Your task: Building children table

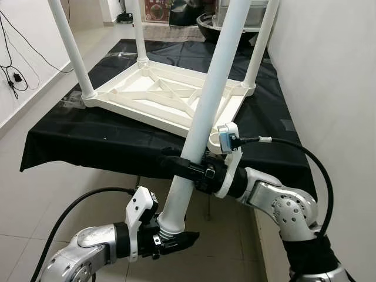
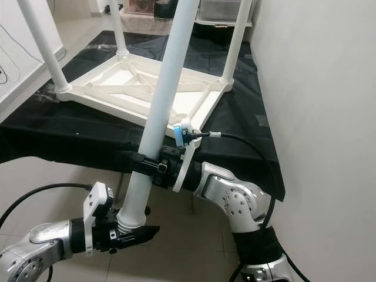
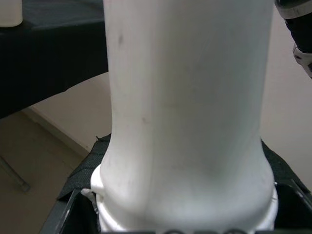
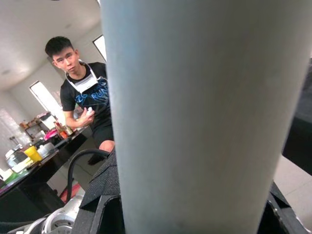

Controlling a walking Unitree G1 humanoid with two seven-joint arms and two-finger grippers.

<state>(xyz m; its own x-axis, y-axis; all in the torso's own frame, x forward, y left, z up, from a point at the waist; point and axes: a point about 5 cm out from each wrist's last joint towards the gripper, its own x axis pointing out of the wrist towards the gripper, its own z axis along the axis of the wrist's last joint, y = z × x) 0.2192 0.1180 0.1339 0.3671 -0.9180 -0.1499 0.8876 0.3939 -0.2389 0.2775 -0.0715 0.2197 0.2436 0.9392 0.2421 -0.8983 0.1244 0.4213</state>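
Two grippers clamp one loose white leg point(image 1: 208, 111), centre frame: left gripper point(image 1: 170, 238) jaws at its flanged foot, right gripper point(image 1: 188, 167) jaws mid-shaft. Upturned tabletop point(image 1: 158, 97) with three fitted legs rests on black-draped bench point(image 1: 88, 138), upper frame.

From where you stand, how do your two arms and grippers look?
Both arms have silver metal shells with rounded joints and black segments. The left gripper and right gripper each have long black fingers behind a white plastic wrist bracket. A blue and white camera module sits on the right bracket, and a black cable with a white band runs from it. Another black cable loops along the left arm.
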